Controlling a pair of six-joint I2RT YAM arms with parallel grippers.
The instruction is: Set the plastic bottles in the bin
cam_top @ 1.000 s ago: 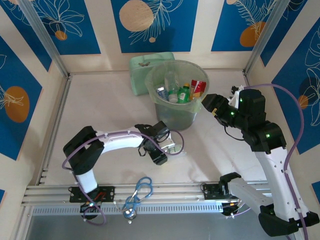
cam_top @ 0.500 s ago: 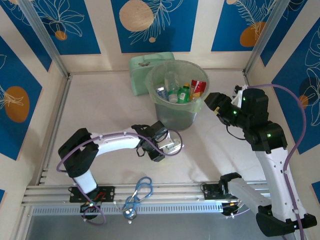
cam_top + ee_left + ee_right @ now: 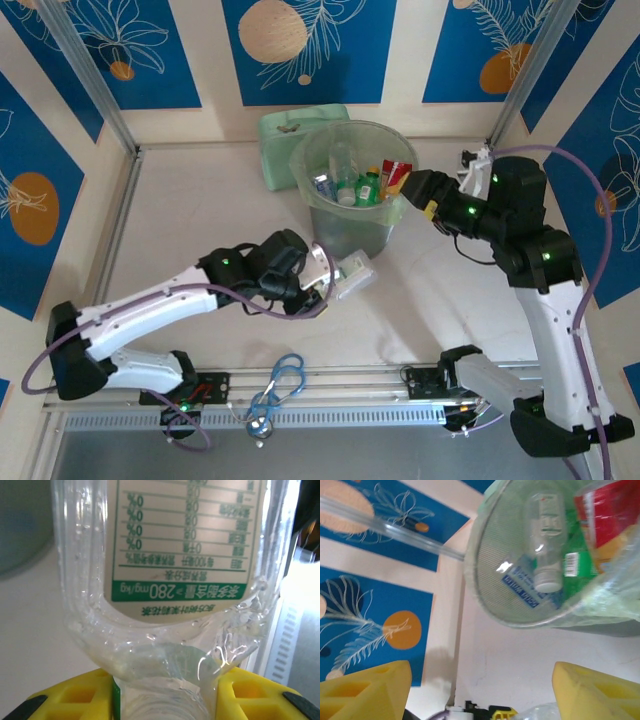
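Left gripper (image 3: 333, 282) clamps a clear bottle (image 3: 356, 273) just in front of the bin (image 3: 352, 238), so I can carry it over the rim; my right gripper (image 3: 417, 190) hangs spread open and empty beside that rim.

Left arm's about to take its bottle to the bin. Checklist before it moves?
1. Left gripper shut on the clear bottle: ok.
2. Bottle lifted off the table: ok.
3. Bin upright, mouth open, room inside: ok.
4. Right gripper clear of the bin's rim: not ok, open right beside it.
5. Path from bottle to bin free: ok.
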